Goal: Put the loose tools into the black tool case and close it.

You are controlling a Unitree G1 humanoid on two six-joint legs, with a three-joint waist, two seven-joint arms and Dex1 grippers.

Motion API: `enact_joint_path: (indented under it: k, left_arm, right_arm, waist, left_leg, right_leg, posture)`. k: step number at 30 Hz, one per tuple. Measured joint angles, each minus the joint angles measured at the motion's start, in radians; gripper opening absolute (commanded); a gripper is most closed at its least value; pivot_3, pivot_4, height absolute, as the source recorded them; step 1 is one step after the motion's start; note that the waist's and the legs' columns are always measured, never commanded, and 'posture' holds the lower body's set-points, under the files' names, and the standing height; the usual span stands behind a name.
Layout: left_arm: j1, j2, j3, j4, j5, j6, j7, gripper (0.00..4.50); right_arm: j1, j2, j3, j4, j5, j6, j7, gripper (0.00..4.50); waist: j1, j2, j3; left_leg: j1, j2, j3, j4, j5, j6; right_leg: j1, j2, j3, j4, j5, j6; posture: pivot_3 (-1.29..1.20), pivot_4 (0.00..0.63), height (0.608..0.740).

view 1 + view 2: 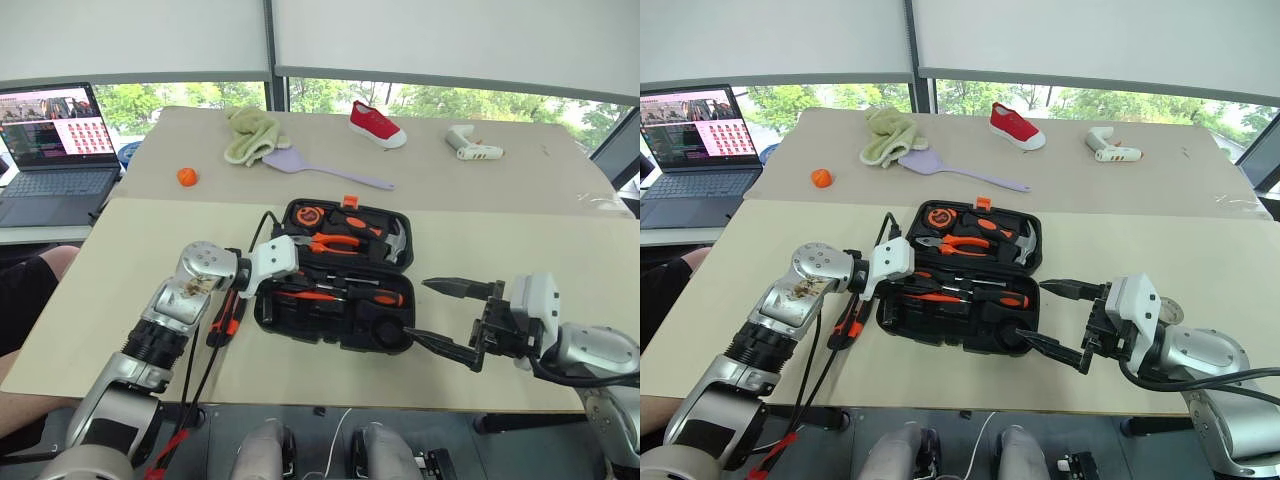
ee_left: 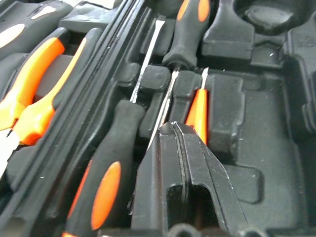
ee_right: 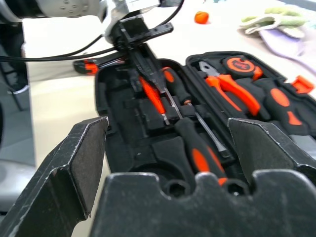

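Your left end effector (image 3: 139, 61), shut and empty by the slim all-orange tester screwdriver (image 3: 152, 95), lies along its slot in the black moulded-plastic tool case (image 1: 390, 340), while the right end effector (image 1: 440, 312) gapes wide beside the case.

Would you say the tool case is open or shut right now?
Open. The case lies flat on the table, its lid folded back, with screwdrivers and pliers showing in their slots.

Black tool case (image 1: 335, 330) lies open at table centre, orange latch (image 1: 350, 201) on its 12 o'clock edge; pliers (image 1: 335, 243) and hammer (image 1: 392, 243) in the far half, screwdrivers (image 1: 345, 296) in the near half. Left gripper (image 1: 285, 283) reaches into the case's 9 o'clock side. Utility knife (image 1: 227, 322) on the table just beside it at 9 o'clock. Right gripper (image 1: 440, 312) wide open at 3 o'clock. Red shoe (image 1: 377, 124), purple spatula (image 1: 325, 170), laptop (image 1: 52, 150) beyond.
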Motion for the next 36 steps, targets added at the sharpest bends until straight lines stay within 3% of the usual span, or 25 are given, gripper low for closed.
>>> enact_joint_path:
  k: [16, 20, 22, 25, 29, 33, 36]
  left_arm:
    - [0.046, 0.007, 0.04, -0.023, -0.034, 0.007, 0.034, 0.03]
    - [0.154, 0.048, 0.246, -0.146, -0.253, 0.075, 0.001, 1.12]
    - [0.224, 0.153, 0.392, -0.233, -0.334, 0.136, 0.006, 1.87]
    - [0.415, 0.269, 0.56, -0.288, -0.359, 0.165, 0.012, 2.96]
    - [0.699, 0.272, 0.733, -0.295, -0.38, 0.199, 0.054, 4.36]
    - [0.901, 0.245, 0.933, -0.268, -0.382, 0.233, 0.142, 4.44]
    - [0.976, 0.232, 0.957, -0.305, -0.386, 0.277, 0.181, 4.44]
  right_arm:
    - [-0.003, 0.006, 0.002, 0.039, -0.007, -0.03, 0.005, 4.5]
    - [0.024, 0.021, -0.046, 0.07, 0.023, -0.078, 0.059, 4.5]
    - [0.036, 0.021, -0.076, 0.082, 0.035, -0.118, 0.093, 4.5]
    - [0.048, 0.029, -0.101, 0.122, 0.028, -0.191, 0.136, 4.5]
    - [0.033, 0.05, -0.091, 0.177, -0.001, -0.276, 0.172, 4.5]
    - [0.035, 0.058, -0.076, 0.212, 0.0, -0.311, 0.223, 4.5]
    - [0.032, 0.053, -0.044, 0.219, 0.007, -0.302, 0.266, 4.5]
  waist:
    - [-0.001, 0.0, 0.0]
    - [-0.009, 0.0, 0.0]
    - [-0.017, 0.0, 0.0]
    - [-0.024, 0.004, -0.002]
    - [-0.021, 0.003, -0.002]
    - [-0.018, 0.003, -0.002]
    - [-0.001, 0.003, -0.001]
  left_leg:
    - [0.001, 0.0, 0.0, 0.0, 0.0, 0.0]
    - [0.0, 0.002, 0.0, -0.001, 0.001, -0.001]
    - [0.002, 0.002, 0.0, -0.002, 0.001, -0.001]
    - [0.005, 0.001, 0.0, -0.004, 0.0, -0.001]
    - [0.004, 0.001, 0.0, -0.004, -0.001, -0.002]
    - [0.005, 0.001, -0.002, -0.004, -0.003, -0.003]
    - [0.006, 0.0, -0.003, -0.003, -0.01, -0.004]
  right_leg:
    - [0.0, 0.0, 0.0, 0.0, 0.0, 0.0]
    - [-0.001, 0.0, 0.001, 0.0, 0.0, 0.0]
    - [0.0, 0.0, 0.001, 0.0, 0.0, 0.0]
    - [0.003, -0.001, 0.001, 0.0, 0.0, 0.0]
    - [0.001, -0.002, 0.001, -0.001, 0.0, 0.0]
    - [-0.001, -0.005, 0.0, -0.001, -0.001, -0.001]
    - [-0.001, -0.011, -0.003, -0.002, -0.001, -0.001]
  posture:
    - [0.0, 0.15, 0.74]
    - [0.0, 0.15, 0.74]
    - [0.0, 0.15, 0.74]
    - [0.0, 0.15, 0.74]
    - [0.0, 0.15, 0.74]
    - [0.0, 0.15, 0.74]
    - [0.0, 0.15, 0.74]
